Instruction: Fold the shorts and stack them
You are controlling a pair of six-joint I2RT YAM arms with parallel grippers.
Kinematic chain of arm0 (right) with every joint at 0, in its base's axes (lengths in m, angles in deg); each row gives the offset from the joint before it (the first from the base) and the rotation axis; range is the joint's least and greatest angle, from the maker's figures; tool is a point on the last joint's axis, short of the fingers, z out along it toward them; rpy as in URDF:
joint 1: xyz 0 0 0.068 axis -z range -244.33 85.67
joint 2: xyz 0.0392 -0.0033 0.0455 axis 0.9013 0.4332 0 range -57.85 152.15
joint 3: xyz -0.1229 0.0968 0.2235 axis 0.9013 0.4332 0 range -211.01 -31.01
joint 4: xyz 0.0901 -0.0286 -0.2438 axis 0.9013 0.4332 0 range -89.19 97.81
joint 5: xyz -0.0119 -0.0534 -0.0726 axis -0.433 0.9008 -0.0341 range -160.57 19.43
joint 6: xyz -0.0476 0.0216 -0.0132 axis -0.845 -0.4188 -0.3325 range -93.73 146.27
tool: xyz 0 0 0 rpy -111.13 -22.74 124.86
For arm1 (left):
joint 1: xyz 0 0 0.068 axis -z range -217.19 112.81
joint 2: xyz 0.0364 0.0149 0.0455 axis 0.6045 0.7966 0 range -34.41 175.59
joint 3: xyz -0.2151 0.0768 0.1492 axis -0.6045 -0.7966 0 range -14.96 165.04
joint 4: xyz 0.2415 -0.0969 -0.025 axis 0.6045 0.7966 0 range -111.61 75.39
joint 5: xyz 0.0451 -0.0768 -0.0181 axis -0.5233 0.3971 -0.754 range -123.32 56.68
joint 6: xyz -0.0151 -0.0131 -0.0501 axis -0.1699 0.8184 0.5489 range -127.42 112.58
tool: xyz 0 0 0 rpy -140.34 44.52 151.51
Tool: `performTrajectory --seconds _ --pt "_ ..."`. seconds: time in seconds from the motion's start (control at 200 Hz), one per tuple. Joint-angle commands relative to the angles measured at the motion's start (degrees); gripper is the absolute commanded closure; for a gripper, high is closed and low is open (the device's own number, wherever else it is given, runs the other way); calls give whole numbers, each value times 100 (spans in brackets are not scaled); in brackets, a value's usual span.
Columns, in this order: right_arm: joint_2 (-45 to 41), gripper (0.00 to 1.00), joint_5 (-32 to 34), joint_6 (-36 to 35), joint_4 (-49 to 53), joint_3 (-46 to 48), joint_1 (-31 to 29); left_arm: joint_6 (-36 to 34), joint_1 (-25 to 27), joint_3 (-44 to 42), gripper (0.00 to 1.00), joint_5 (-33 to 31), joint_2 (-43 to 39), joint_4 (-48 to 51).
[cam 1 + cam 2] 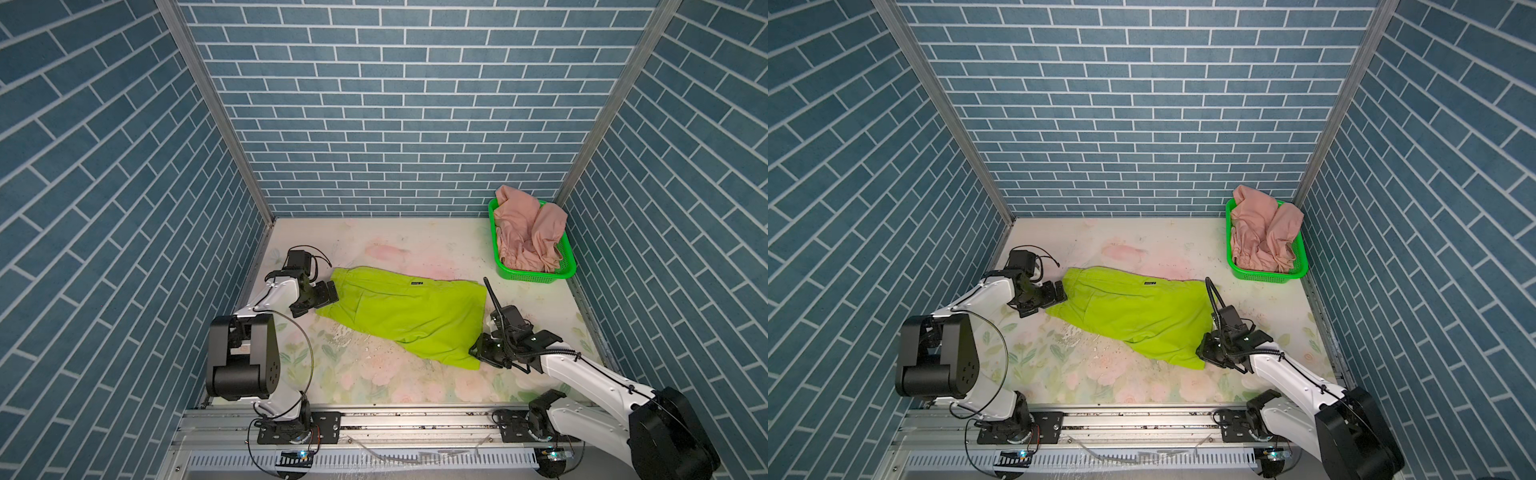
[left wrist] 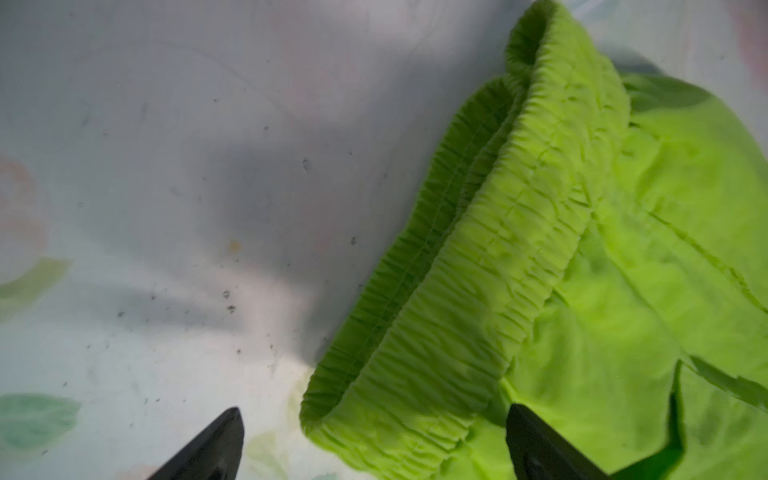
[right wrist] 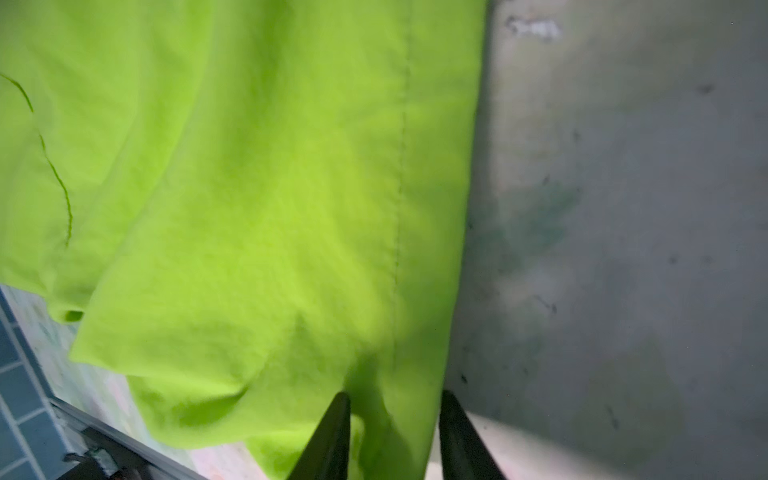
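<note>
Lime-green shorts [image 1: 407, 316], small dark label [image 1: 417, 283], writing unreadable

Lime-green shorts [image 1: 405, 316] spread on table [image 1: 374, 245], pink shorts [image 1: 528, 232] in green basket [image 1: 536, 276]

Location type: robot test cell in a lab. Indicators: the three walls [image 1: 395, 104] are flat panels printed with blue brick, joined by aluminium corner profiles [image 1: 216, 108]. The bench [image 1: 374, 374] is covered by a worn floral sheet. An aluminium rail [image 1: 415, 417] along its front edge carries two bolted arm bases [image 1: 286, 430]. A slotted cable duct [image 1: 374, 461] runs below the rail.
</note>
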Motion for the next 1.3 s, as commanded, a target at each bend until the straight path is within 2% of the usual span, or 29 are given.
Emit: performTrajectory --seconds 0.0,0.045,0.095,0.15,0.175,0.295,0.325,0.435,0.67,0.7,0.77,0.785,0.82,0.9,0.915,0.925,1.02,1.18,1.29 --pt "85 83 -47 -29 -237 41 31 116 -28 -123 4 354 153 -455" --pt "106 92 -55 -76 -206 -6 41 68 -28 -100 13 340 202 -421" --pt "115 100 -12 -181 -22 -128 51 -15 -28 -51 28 274 251 -341" --pt "123 100 170 -393 414 -397 61 -92 -28 26 62 102 272 -206" --pt "132 100 295 -519 659 -553 65 -114 -28 61 72 -5 269 -138" --pt "188 100 903 -1080 1774 -1331 63 -300 -32 354 96 -400 288 257" --pt "213 100 1019 -1188 1999 -1517 65 -336 -36 448 100 -485 304 354" --pt "390 100 1236 -1558 2547 -2051 67 -394 -37 710 100 -652 346 566" --pt "1108 100 847 -1912 3032 -2498 116 -527 -37 1155 100 -790 588 967" --pt "1196 100 785 -1921 2992 -2466 131 -518 -35 1143 95 -761 604 955" --pt "1438 100 605 -1921 2878 -2378 143 -500 -28 1086 75 -706 615 906" --pt "1487 100 550 -1915 2865 -2359 146 -500 -28 1081 68 -706 621 910" --pt "1564 90 491 -1877 2856 -2312 141 -500 -28 1081 47 -750 648 926" --pt "1508 63 606 -1790 2934 -2201 143 -509 -28 1106 20 -909 675 983" --pt "1467 60 651 -1782 2957 -2197 146 -507 -28 1119 6 -926 676 991" --pt "1441 59 679 -1779 2975 -2199 145 -508 -28 1123 2 -931 675 993" --pt "1061 49 733 -1737 3140 -2323 147 -509 -28 1265 0 -971 674 1067" --pt "379 47 1206 -1660 3281 -2673 -48 -447 2 1601 0 -729 410 1222" --pt "272 48 1092 -1468 2474 -2512 -523 -322 70 1650 0 -550 57 1193"
